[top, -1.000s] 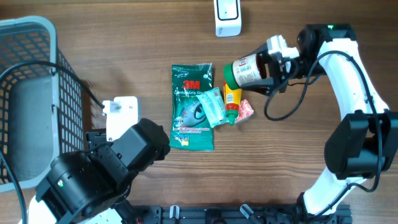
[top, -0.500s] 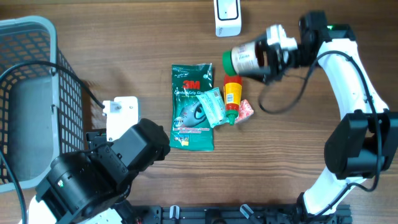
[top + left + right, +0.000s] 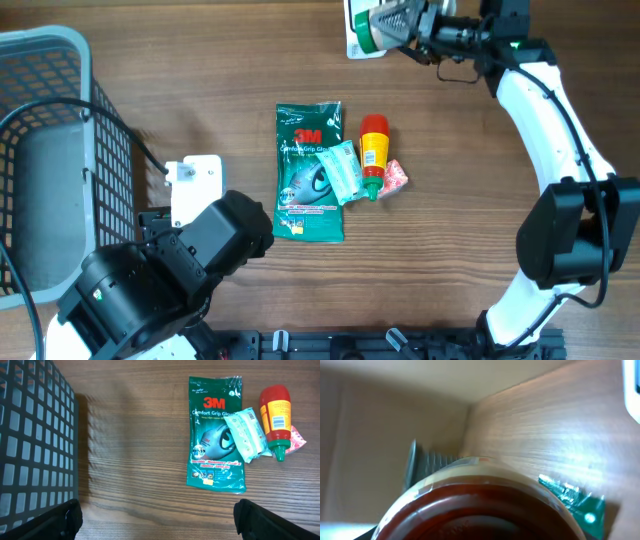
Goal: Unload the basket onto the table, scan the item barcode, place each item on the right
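On the tabletop [image 3: 200, 60] the scan itself is in hand: the right jaws grip the green-lidded jar [image 3: 390, 20] on its side, held over the white scanner [image 3: 360, 52] at the far edge; next, I judge, its barcode must face the scanner, though I cannot see where the barcode lies; the left jaws hang wide open, empty; the grey basket [image 3: 45, 42] shows nothing I can make out inside; the jar holds something reddish-brown.
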Controlling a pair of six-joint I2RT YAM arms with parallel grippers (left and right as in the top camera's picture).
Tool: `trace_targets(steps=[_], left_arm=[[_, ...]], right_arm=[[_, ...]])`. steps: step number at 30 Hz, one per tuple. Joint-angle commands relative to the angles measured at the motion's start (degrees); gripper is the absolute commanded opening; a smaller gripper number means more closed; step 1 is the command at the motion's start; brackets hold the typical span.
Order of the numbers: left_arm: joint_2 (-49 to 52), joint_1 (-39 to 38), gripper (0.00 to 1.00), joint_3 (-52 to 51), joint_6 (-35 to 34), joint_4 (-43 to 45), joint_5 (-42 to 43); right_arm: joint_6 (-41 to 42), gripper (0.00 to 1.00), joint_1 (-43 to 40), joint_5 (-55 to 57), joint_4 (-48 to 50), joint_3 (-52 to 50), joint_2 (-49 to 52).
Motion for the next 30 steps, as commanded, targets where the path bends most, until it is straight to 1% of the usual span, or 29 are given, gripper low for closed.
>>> trace_targets(steps=[1,5,9,10,13,14,16,21,25,30], left_arm=[[-0.09,-0.11,1.0,-0.11,-0.96,0.13,-0.74],[-0.09,-0.11,1.0,-0.11,-0.96,0.13,-0.74],[-0.09,-0.11,1.0,-0.11,-0.96,0.13,-0.74],[-0.09,-0.11,1.0,-0.11,-0.96,0.13,-0.74],[-0.09,-0.11,1.0,-0.11,-0.96,0.13,-0.74],[-0.09,-0.11,1.0,-0.11,-0.96,0.13,-0.74],[-0.09,-0.11,1.0,-0.11,-0.96,0.13,-0.74],[-0.09,-0.11,1.0,-0.11,-0.96,0.13,-0.74],[-0.09,-0.11,1.0,-0.11,-0.96,0.13,-0.74],[-0.09,-0.11,1.0,-0.11,-0.96,0.13,-0.74]], right_arm=[[23.89,0.47,0.57,6.88,2.78,0.81,3.28],[34.53,0.47,1.36,7.67,9.14,0.81,7.06],[44.83,0.47,2.05,8.26,18.27,0.81,12.07],[49.11,0.47,2.34,8.26,24.2,0.81,14.38],[57.9,0.47,2.84,8.63,38.36,0.83,19.19],[61.09,0.47,2.93,9.01,41.77,0.83,20.65],[66.16,0.47,2.95,10.54,44.41,0.85,23.41],[69.48,0.47,3.39,17.86,45.99,0.98,27.63],[69.33,0.48,3.5,21.16,48.81,1.36,28.02],[66.86,0.51,3.5,21.14,49.64,3.72,28.02]])
